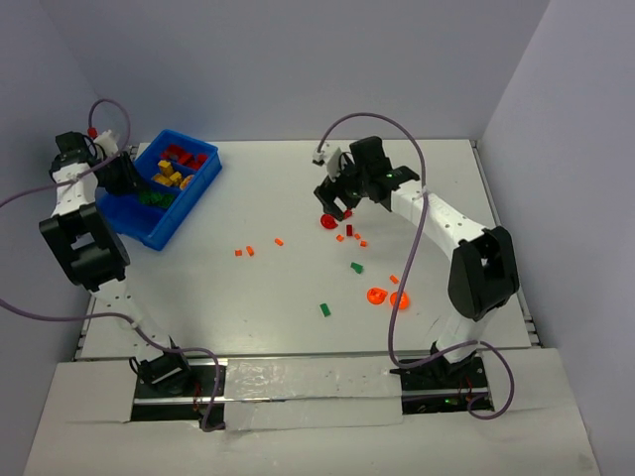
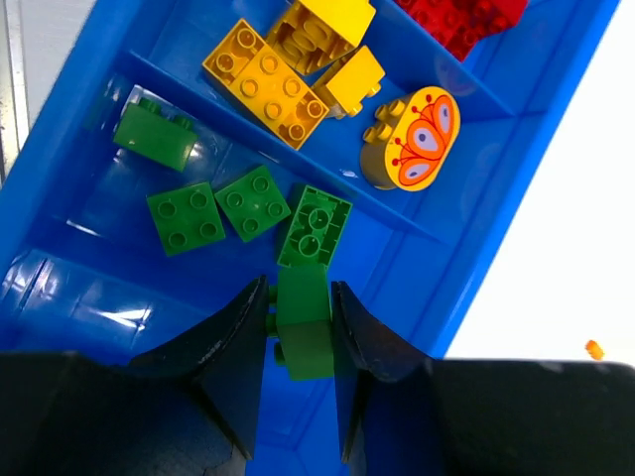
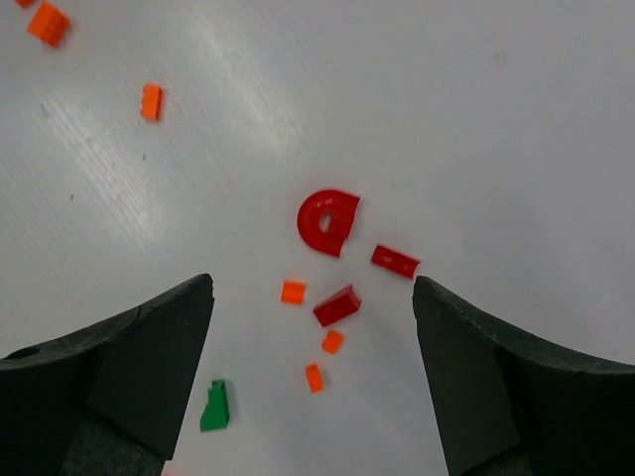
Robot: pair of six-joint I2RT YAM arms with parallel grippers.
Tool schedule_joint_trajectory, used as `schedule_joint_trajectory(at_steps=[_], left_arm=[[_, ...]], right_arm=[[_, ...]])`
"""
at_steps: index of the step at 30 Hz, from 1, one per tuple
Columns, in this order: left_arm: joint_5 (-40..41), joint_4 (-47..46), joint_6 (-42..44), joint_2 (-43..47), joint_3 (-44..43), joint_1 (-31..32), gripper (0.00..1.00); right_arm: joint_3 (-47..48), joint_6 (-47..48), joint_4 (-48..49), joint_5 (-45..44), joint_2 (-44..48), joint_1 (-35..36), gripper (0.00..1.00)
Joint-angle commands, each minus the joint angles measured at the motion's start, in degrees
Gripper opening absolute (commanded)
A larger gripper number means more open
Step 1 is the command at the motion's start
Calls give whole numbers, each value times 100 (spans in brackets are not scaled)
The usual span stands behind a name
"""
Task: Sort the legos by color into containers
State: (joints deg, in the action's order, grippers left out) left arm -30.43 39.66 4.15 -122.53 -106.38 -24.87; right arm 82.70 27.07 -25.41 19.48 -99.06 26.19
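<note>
Two groups of loose pieces lie nearest my bases on the white table (image 1: 268, 317): a small dark green brick (image 1: 324, 309) and, to its right, a pair of translucent orange rounded pieces (image 1: 376, 296). Both are closer to my right arm than to my left. Farther out sit another small green piece (image 1: 356, 267) and a scatter of tiny orange bits (image 1: 251, 250).

Beyond these hangs my right hand (image 3: 313, 288), fingers spread wide and holding nothing. The red arch-shaped piece (image 3: 327, 221) lies on the table beneath it, just ahead of the fingertips and roughly centred in the gap. A short red brick (image 3: 337, 304) and a thin red bar (image 3: 395, 261) lie just beside the arch. To take the arch alone, I judge I would have to descend slightly forward.

At the far left stands the blue rectangular plastic bin (image 1: 159, 233). My left hand (image 2: 301, 290) grips a green brick (image 2: 303, 327) above it, long axis running along the fingers. Four green bricks (image 2: 184, 218) lie ahead, in the compartment next to the yellow bricks (image 2: 263, 74). Whether mine hangs over that same compartment I cannot tell.
</note>
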Motion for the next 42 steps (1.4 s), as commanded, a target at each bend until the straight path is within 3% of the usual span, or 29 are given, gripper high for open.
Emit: schedule_joint_trajectory(at_steps=[1,6,11,18,27,37,42], left_arm=[[314,-73,309,-80,-211,182,41],[463,-164,341,60,-17,220,58],[518,-153,296,161,-3,220,63],[484,-204,225,390,84,220,64],[442,-178,182,555,126,220,66],[398,-203,84,590,58,220,66],[398,-187,63,599,-44,220,66]], right_arm=[[-466,543,-1187,141,496,-243,82],[-1310,1143,-1763,132,948,-279,74],[-1652,720,-1744,-417,664,-95,71],[-1612,278,-1397,-1016,127,172,70],[-1485,246,-1291,-998,-209,263,68],[-1575,252,-1041,-1018,-400,414,57],[-1697,346,-978,-1041,-454,439,48]])
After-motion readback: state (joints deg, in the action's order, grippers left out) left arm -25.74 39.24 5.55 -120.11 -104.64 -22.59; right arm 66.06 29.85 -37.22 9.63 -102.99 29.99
